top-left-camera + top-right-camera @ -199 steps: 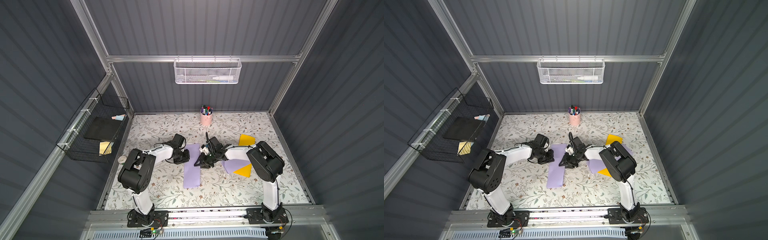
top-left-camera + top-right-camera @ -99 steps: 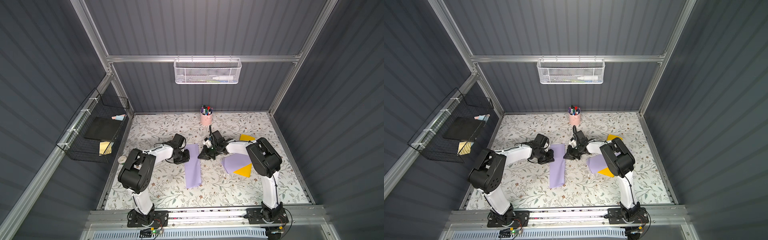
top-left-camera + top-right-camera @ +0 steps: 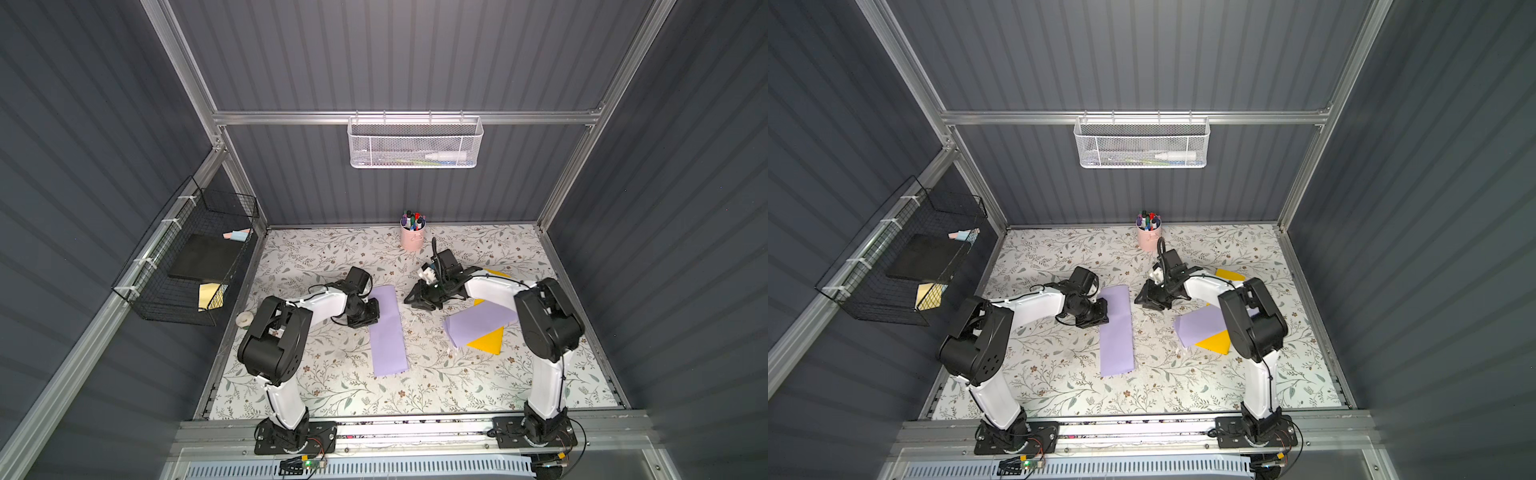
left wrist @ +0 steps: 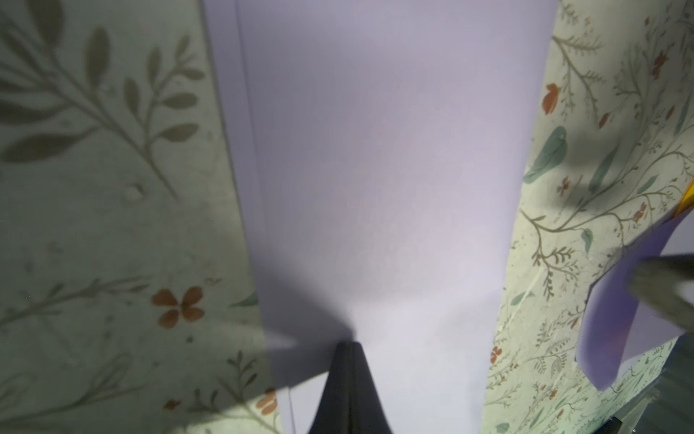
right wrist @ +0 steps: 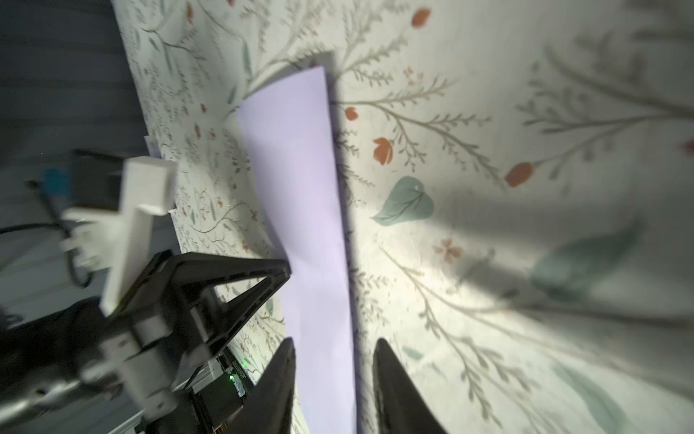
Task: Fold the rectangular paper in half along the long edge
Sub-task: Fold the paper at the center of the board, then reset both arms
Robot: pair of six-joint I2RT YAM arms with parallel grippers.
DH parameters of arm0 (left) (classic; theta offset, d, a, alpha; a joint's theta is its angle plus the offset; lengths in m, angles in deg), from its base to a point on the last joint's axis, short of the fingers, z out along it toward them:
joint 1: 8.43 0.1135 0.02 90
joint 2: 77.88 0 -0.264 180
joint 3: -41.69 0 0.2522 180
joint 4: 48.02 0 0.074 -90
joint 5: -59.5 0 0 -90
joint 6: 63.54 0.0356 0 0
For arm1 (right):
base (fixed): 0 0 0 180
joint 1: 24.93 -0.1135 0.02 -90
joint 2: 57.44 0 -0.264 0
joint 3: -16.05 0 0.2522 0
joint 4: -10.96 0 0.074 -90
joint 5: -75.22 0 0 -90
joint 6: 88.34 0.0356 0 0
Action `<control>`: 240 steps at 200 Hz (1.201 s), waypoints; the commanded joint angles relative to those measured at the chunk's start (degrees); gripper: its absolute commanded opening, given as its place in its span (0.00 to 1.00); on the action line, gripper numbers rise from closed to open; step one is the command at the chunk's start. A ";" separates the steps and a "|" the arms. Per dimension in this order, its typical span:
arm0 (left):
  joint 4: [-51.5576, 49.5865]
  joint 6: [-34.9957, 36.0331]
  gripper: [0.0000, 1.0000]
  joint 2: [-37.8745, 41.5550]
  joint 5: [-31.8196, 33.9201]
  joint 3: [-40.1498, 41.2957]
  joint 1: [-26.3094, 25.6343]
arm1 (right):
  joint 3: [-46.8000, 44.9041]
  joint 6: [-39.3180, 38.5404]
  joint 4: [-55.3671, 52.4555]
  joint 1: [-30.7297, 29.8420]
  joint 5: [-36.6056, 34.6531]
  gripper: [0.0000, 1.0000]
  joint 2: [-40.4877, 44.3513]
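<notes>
The lavender paper [image 3: 386, 332] lies mid-surface as a long narrow strip, already doubled over and running from the far side toward my bases. In the last second it has turned a little, its near end swinging to the right. What also changed is my right claw [image 3: 419, 299]. It was down against the strip's long side nearest my right arm, and it has since pulled back toward the far end. It now sits beside the strip and clear of it, with its fingers spread and nothing between them [image 5: 334, 344]. My left claw [image 3: 368, 318] has stayed put, pressed together with its tip down on the paper near the opposite long edge [image 4: 347, 360].

I read this as the pressing pass along the fold being over. The fold looks made, with only my left claw pinning it, so the task seems close to done.

Some things I can't settle:
- **Left claw contact:** both top views hide the contact point under the claw's own body.
- **Edge alignment:** the left wrist view shows a faint second line just inside one long border. I take this to mean the free edges don't quite meet.
- **Strip ends:** that same view cuts off both ends of the strip.
- **Crease quality:** the right wrist view is blurred, and I can't tell how sharp the crease is.

A second lavender sheet [image 3: 478, 322] over a yellow sheet [image 3: 486, 343] lies partly under my right arm.
</notes>
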 commanded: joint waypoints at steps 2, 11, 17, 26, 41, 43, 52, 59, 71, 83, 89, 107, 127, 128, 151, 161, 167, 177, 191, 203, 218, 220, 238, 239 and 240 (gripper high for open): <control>-3.61 -0.58 0.00 -6.54 4.75 -0.82 -0.01 | -2.04 -2.74 -5.46 1.62 -4.28 0.40 7.96; -3.55 -0.76 0.00 -7.42 4.48 -2.65 -0.30 | -3.09 -2.87 -6.08 2.21 -4.92 0.41 10.31; -3.53 -0.86 0.00 -8.11 4.31 -4.06 -0.47 | -3.96 -3.03 -6.36 2.59 -5.21 0.42 11.89; -3.49 -1.05 0.00 -9.32 4.01 -6.39 -0.91 | -5.12 -3.18 -6.90 3.08 -5.97 0.42 13.90; -4.18 -0.90 0.00 -11.65 3.75 -11.30 -2.02 | -6.83 -3.30 -7.70 3.69 -7.34 0.43 16.74; -4.31 -0.81 0.00 -12.02 3.80 -11.98 -2.14 | -7.07 -3.29 -7.85 3.78 -7.52 0.43 17.02; -5.47 -0.57 0.00 -13.60 4.14 -15.94 -2.62 | -7.90 -3.34 -8.45 4.12 -8.53 0.43 18.56; -5.95 -0.44 0.00 -14.31 4.28 -18.07 -2.73 | -8.43 -3.51 -9.00 4.39 -9.21 0.44 19.61; -5.10 -0.47 0.03 -13.62 4.12 -19.55 -2.74 | -9.40 -3.71 -9.43 4.85 -10.42 0.44 21.78; -3.94 -0.13 0.20 -10.70 4.16 -19.88 -2.73 | -10.14 -4.00 -9.74 5.20 -12.56 0.45 24.19; -3.34 0.21 0.33 -8.64 4.38 -19.74 -2.73 | -10.36 -4.34 -9.70 5.40 -14.10 0.46 25.47; -2.93 1.04 0.78 -0.65 5.51 -19.38 -2.72 | -10.57 -5.37 -12.38 6.19 -21.36 0.50 29.46; -2.52 3.08 0.99 10.17 8.09 -18.66 -2.71 | -9.45 -7.30 -15.53 7.51 -28.73 0.52 33.77; -2.57 3.26 0.99 10.72 8.39 -18.66 -2.72 | -9.42 -7.37 -15.67 7.55 -29.11 0.52 33.95; -5.37 8.01 0.99 22.49 20.48 -17.04 -2.44 | -9.07 -8.42 -18.52 8.67 -42.58 0.55 41.75; -6.57 10.77 0.99 26.73 30.01 -15.16 -1.92 | -11.10 -10.11 -16.66 9.14 -48.17 0.57 46.06; -6.49 12.32 0.99 29.28 35.44 -11.97 -1.14 | -12.93 -11.53 -14.79 9.30 -52.17 0.64 48.89; -4.13 15.05 0.99 33.46 43.63 -6.68 0.37 | -17.57 -14.54 -8.81 9.62 -59.07 0.82 52.82; 3.57 22.47 0.99 38.92 48.28 3.01 2.58 | -22.27 -15.54 -5.18 10.54 -68.22 0.99 56.60; 13.29 29.05 0.99 41.93 50.74 12.45 4.11 | -26.33 -19.31 -1.50 11.30 -70.22 0.99 58.21; 19.43 32.02 0.99 41.79 51.25 19.69 6.67 | -30.00 -22.89 1.53 11.88 -71.96 0.99 57.97; 20.09 32.10 0.99 41.39 51.18 20.60 7.16 | -30.14 -22.91 1.51 12.00 -72.30 0.99 57.78; 24.55 33.06 0.99 36.07 45.20 24.21 10.16 | -30.38 -20.47 -0.84 12.55 -77.25 0.99 55.32; 24.98 33.06 0.99 35.75 44.91 24.40 10.26 | -30.43 -20.24 -0.85 12.57 -77.63 0.99 55.18; 25.28 33.15 0.99 35.24 44.73 24.54 10.31 | -30.54 -20.09 -0.86 12.63 -77.91 0.99 55.07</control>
